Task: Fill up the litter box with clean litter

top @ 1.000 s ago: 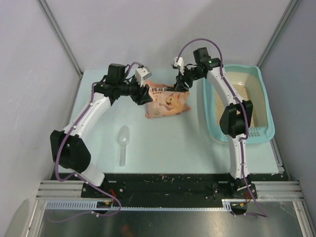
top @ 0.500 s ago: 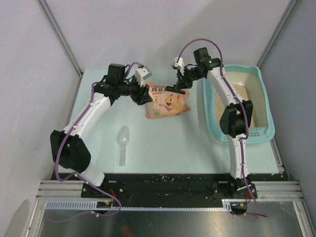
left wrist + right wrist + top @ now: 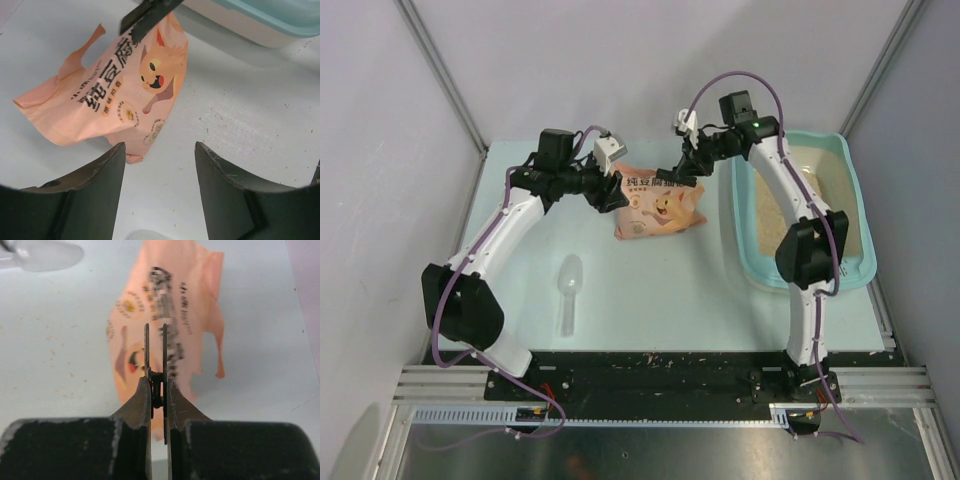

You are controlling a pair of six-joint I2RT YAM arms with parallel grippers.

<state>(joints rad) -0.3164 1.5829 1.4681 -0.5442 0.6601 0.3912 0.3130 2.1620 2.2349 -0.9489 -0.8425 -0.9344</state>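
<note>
The right gripper (image 3: 686, 172) is holding a small black object above the peach-pink cat-print litter bag (image 3: 658, 208) near the tabletop's (image 3: 650, 290) far edge. The left gripper (image 3: 611, 196) is hovering, jaws spread, just beside the bag's opposite side. The teal litter box (image 3: 817, 139) is sitting along the right edge, holding beige clean litter (image 3: 830, 190).

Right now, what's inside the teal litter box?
Beige litter lies across the litter box floor. The right arm crosses above it, hiding a strip and part of the near end.
</note>
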